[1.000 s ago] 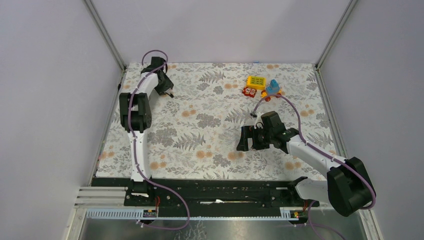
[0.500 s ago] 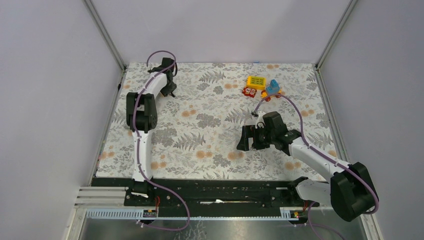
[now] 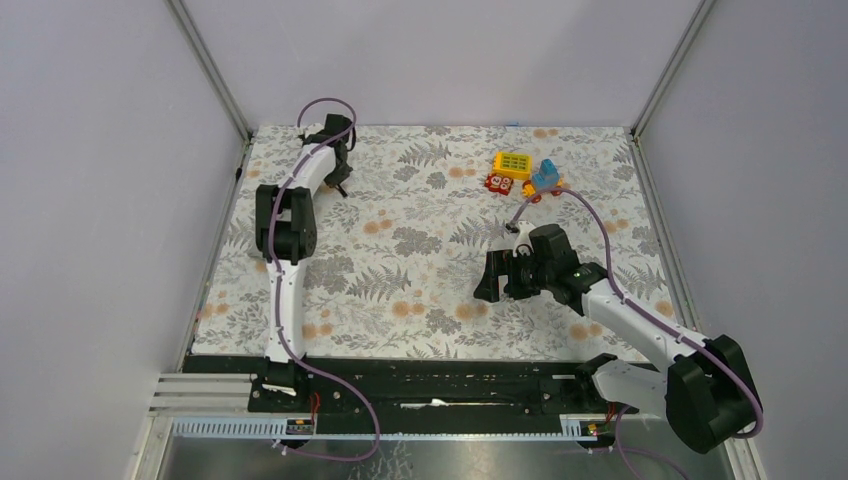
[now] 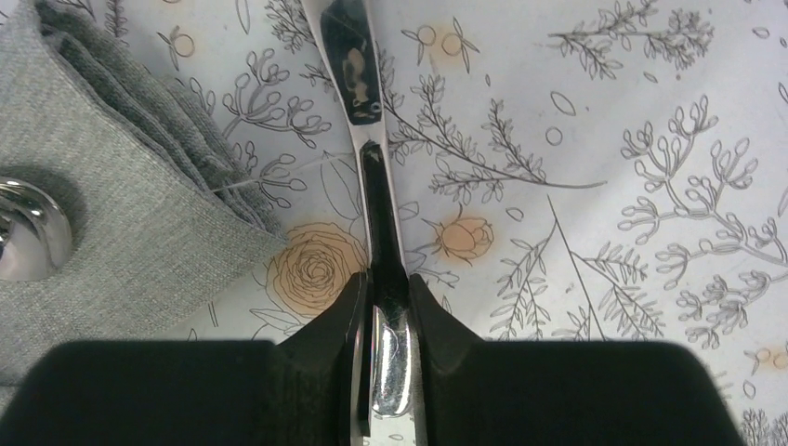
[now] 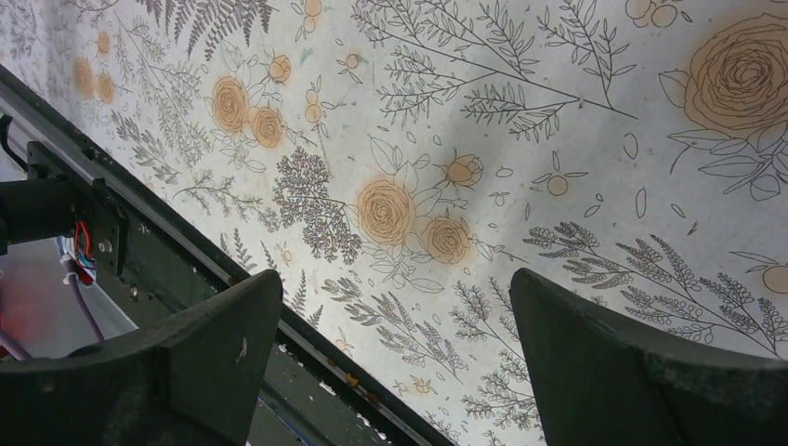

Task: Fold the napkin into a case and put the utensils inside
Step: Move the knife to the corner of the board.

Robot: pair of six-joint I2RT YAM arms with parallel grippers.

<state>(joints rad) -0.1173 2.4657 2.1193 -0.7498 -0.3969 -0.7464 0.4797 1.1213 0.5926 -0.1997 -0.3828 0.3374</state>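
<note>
In the left wrist view my left gripper (image 4: 386, 288) is shut on the handle of a slim silver utensil (image 4: 351, 65), which runs away from the jaws across the floral tablecloth. Just left of it lies the grey napkin (image 4: 102, 214), folded into layers. A shiny rounded spoon bowl (image 4: 26, 228) rests on the napkin. From above, the left gripper (image 3: 342, 184) is at the far left of the table, and the arm hides the napkin. My right gripper (image 3: 490, 280) hovers right of centre, open, with only tablecloth between its fingers (image 5: 223, 344).
Colourful toy blocks (image 3: 525, 172) sit at the far right of the tablecloth. The black front rail (image 5: 139, 269) of the table shows under the right gripper. Cage posts and walls close in the left, right and far sides.
The left arm lowered its gripper very slightly and its jaws closed in on the utensil handle. The right arm barely shifted.
</note>
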